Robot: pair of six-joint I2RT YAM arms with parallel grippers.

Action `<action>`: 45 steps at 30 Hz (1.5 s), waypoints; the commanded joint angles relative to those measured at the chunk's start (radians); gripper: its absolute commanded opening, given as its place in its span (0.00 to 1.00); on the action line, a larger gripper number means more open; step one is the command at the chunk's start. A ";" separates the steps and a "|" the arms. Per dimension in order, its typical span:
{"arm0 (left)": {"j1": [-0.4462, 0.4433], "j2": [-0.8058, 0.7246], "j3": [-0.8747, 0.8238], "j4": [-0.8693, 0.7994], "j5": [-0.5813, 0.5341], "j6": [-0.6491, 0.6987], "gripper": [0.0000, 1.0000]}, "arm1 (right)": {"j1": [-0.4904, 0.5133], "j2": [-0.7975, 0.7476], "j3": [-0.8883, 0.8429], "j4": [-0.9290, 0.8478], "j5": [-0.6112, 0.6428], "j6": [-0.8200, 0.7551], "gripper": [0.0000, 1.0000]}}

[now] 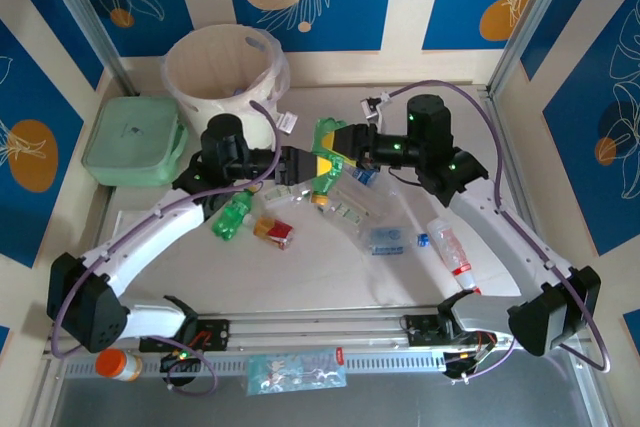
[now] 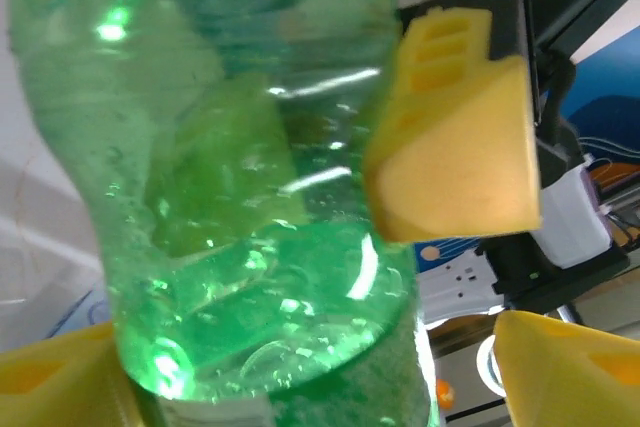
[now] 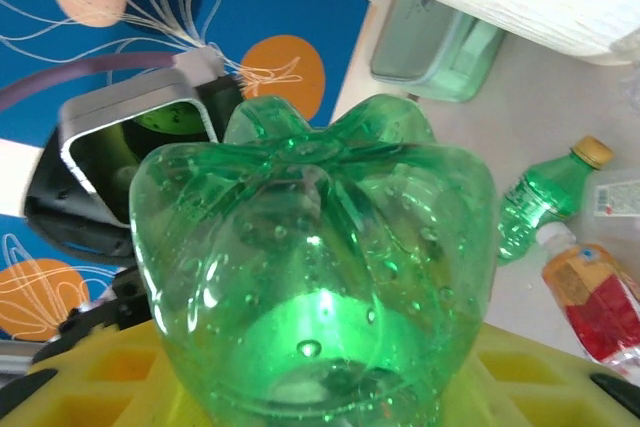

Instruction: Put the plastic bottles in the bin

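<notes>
Evidently you are mid-handover. Your right gripper (image 3: 320, 392) is clamped on the green, clear-walled plastic bottle (image 1: 328, 135) and holds it off the table at mid-workspace. I judge it is offered leftward because the round cream plastic bin with its thin liner bag (image 1: 205, 97) sits at the far left, on your left arm's side.

Your left gripper (image 2: 300, 387) straddles the same bottle with its yellow fingers (image 2: 570, 367) apart. One lies against the bottle's wall and the other stands off it, so there is no second grip yet.

The left wrist view gives you that gap, which the top view cannot resolve. The right wrist view adds the bottle's petalled base. Beyond it, another green yellow-capped bottle (image 3: 545, 197) and a red-labelled bottle (image 3: 590, 297) lie on the table, waiting.
</notes>
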 commanded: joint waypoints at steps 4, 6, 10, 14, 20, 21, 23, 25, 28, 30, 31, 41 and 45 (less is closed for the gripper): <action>-0.015 0.056 -0.042 0.443 0.091 -0.276 0.63 | 0.008 -0.058 -0.103 0.184 -0.031 0.090 0.49; -0.018 0.081 -0.047 0.522 0.101 -0.332 0.54 | 0.011 -0.069 -0.122 0.203 -0.025 0.095 0.49; -0.022 0.098 -0.041 0.545 0.111 -0.341 0.44 | 0.010 -0.081 -0.129 0.174 -0.007 0.076 0.55; -0.022 0.064 -0.008 0.391 0.098 -0.228 0.41 | 0.001 -0.105 -0.119 0.114 0.034 0.038 0.76; -0.008 0.010 0.106 -0.026 0.025 0.051 0.41 | -0.055 -0.168 -0.067 -0.032 0.110 -0.037 0.88; -0.003 0.007 0.134 -0.116 -0.008 0.111 0.42 | -0.071 -0.184 -0.060 -0.050 0.117 -0.048 0.88; 0.013 0.009 0.212 -0.323 -0.107 0.236 0.42 | -0.108 -0.218 -0.041 -0.098 0.133 -0.074 0.88; 0.032 0.018 0.283 -0.448 -0.192 0.321 0.41 | -0.140 -0.247 -0.025 -0.141 0.140 -0.105 0.87; 0.080 0.057 0.397 -0.565 -0.290 0.384 0.34 | -0.172 -0.282 0.000 -0.208 0.152 -0.159 0.86; 0.127 0.089 0.456 -0.581 -0.324 0.383 0.27 | -0.185 -0.296 0.011 -0.247 0.158 -0.187 0.86; 0.152 0.108 0.489 -0.586 -0.340 0.382 0.23 | -0.190 -0.302 0.013 -0.261 0.159 -0.196 0.85; 0.316 0.341 0.810 -0.751 -0.788 0.482 0.00 | -0.197 -0.354 -0.039 -0.322 0.182 -0.225 0.85; 0.338 0.428 0.912 -0.776 -1.008 0.492 0.03 | -0.190 -0.366 -0.076 -0.329 0.170 -0.212 0.84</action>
